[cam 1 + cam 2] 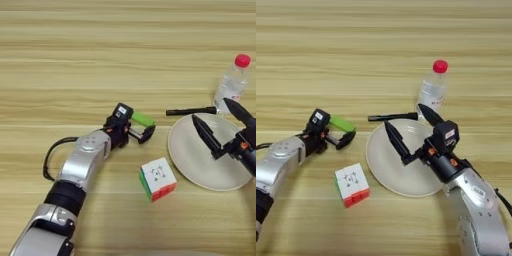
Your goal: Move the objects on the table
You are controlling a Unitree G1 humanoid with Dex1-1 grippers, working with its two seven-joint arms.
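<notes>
The small green block [142, 119] lies on the table [75, 60] left of centre. My left gripper [144, 127] is open around it: the near black finger [145, 134] lies just in front of the block and the far finger is hidden behind it. My right gripper [403, 115] is wide open above the far rim of the white plate [391, 175], with its fingertips next to the black marker [393, 117]. The marker lies just beyond the plate. At its right end stands the clear bottle [432, 90] with its red cap. The puzzle cube [158, 178] rests in front of the block.
The cube lies just left of the plate's rim. My left forearm [80, 165] stretches in from the bottom left corner, with a black cable looping beside it.
</notes>
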